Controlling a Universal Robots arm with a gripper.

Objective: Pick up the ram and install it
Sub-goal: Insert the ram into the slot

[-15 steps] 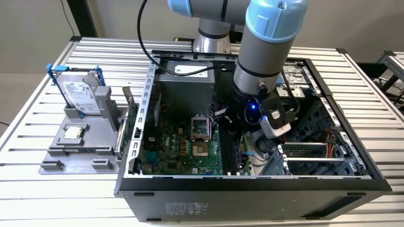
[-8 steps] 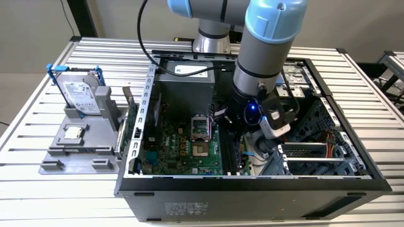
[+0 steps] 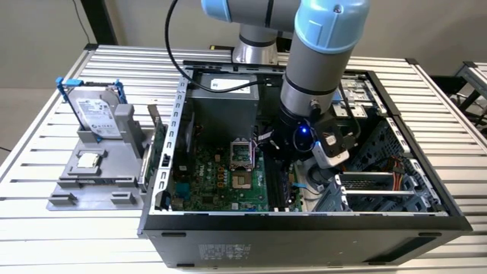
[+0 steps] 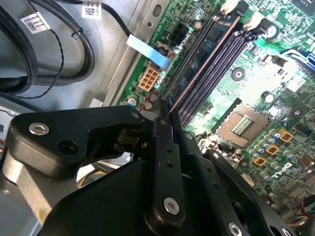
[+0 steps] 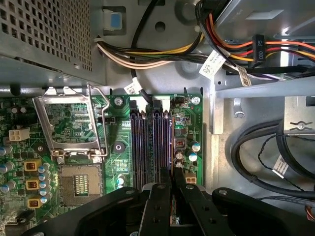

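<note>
The ram (image 4: 206,62) shows edge-on in the second wrist view as a thin strip running from the fingers along the black memory slots (image 4: 219,73). It lies in line with one slot; whether it is seated I cannot tell. My gripper (image 4: 167,118) is shut on the ram's near end. In the first wrist view the gripper (image 5: 172,179) hangs over the right-hand side of the slots (image 5: 147,142). In the exterior view the gripper (image 3: 293,165) is low inside the open computer case (image 3: 304,228), over the green motherboard (image 3: 220,177).
The CPU socket (image 5: 76,182) with its metal bracket lies beside the slots. Bundled power cables (image 5: 147,54) and thick black cables (image 5: 266,162) run close by. Outside the case, a silver hard drive in a blue frame (image 3: 95,114) stands on a grey holder (image 3: 99,171).
</note>
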